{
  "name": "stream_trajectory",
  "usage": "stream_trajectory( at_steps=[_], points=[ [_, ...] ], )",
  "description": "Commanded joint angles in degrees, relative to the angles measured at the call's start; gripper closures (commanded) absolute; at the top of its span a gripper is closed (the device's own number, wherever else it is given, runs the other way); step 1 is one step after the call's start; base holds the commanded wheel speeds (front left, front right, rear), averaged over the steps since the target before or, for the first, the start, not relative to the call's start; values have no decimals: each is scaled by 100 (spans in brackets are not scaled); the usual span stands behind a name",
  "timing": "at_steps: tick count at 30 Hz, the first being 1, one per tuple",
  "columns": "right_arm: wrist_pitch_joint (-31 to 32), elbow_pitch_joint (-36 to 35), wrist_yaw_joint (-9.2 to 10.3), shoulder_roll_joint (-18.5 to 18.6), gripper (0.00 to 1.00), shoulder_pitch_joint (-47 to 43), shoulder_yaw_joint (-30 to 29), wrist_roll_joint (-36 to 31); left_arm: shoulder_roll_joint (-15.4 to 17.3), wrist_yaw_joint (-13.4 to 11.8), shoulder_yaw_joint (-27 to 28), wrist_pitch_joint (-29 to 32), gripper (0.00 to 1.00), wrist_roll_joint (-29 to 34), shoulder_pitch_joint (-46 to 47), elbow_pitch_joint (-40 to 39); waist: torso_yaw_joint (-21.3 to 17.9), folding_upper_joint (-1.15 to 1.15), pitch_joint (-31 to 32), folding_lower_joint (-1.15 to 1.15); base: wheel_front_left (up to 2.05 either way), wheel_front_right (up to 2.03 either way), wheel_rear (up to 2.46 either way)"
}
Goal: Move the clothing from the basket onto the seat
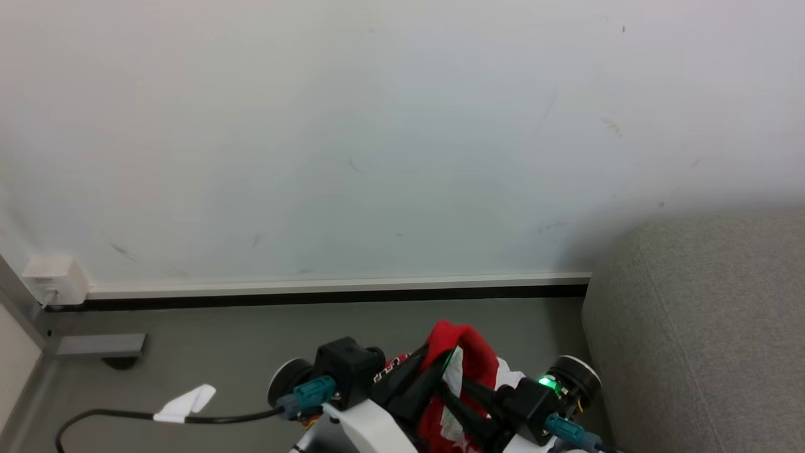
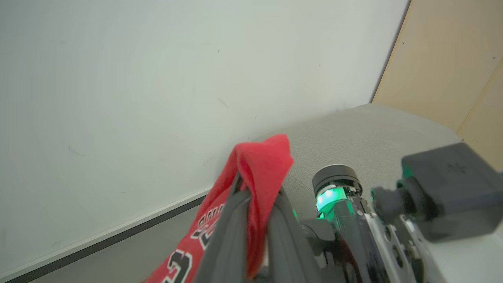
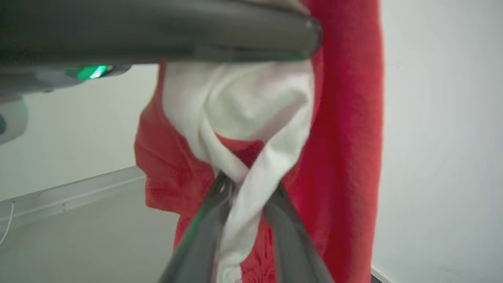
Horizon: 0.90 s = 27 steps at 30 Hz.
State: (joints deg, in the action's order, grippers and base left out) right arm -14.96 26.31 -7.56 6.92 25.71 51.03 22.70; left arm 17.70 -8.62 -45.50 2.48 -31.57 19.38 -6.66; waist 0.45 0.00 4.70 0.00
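Clothing (image 2: 263, 157) hangs long-axis vertical, clamped by left end effector (image 2: 257, 188); right end effector (image 3: 249, 184) apparently pinches it

Between left gripper (image 2: 257, 188) and right gripper (image 3: 249, 184), above the floor (image 1: 251, 333): the clothing (image 1: 462, 349). Right of it, against the wall (image 1: 377, 126): the seat (image 1: 704, 327). Left, above the floor: a cable (image 1: 233, 417).

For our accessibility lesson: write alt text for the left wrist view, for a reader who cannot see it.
The left hand pinches a fold of red clothing with black-and-white lettering. Behind are a white wall and a grey sofa; the other arm glows green.
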Motion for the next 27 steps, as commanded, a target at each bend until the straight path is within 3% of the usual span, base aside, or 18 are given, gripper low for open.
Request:
stream_trajectory(
  at_steps=[1, 4, 5, 6, 7, 8, 15, 27],
  points=[
    [-16, 2, 14, -13, 100, 19, -78, 25, 53, -28, 10, 1, 100, 57, -11, 0, -23, 0, -8, 0, 0, 0, 0],
    [-16, -110, 14, -9, 100, -39, -176, 100, 97, -86, 48, -46, 100, 114, -26, 66, -67, 0, -20, 0, 0, 0, 0],
    [-16, -153, 14, 13, 100, -56, -231, 129, 122, -116, 65, -81, 88, 149, -17, 91, -91, 0, -30, 0, 0, 0, 0],
    [-17, -205, 14, 38, 100, -73, -297, 158, 113, -136, 72, -120, 63, 125, -30, 111, -113, 0, -39, 0, 0, 0, 0],
    [-17, -248, 14, 62, 100, -101, -341, 181, 132, -144, 89, -137, 54, 131, -48, 133, -146, 0, -53, 0, 0, 0, 0],
    [-16, -290, 14, 99, 100, -122, -403, 202, 155, -162, 107, -183, 2, 150, -56, 166, -174, 0, -67, 0, 0, 0, 0],
    [-17, -562, 14, 379, 100, -155, -852, 171, 249, -254, 173, -419, 0, 247, -135, 378, -564, 0, -227, 0, 0, 0, 0],
    [-4, -1012, 14, 835, 100, -368, -1796, -99, 205, -166, 82, -674, 0, 268, -170, 636, -1672, 0, -518, 0, 0, 0, 0]
  ],
)
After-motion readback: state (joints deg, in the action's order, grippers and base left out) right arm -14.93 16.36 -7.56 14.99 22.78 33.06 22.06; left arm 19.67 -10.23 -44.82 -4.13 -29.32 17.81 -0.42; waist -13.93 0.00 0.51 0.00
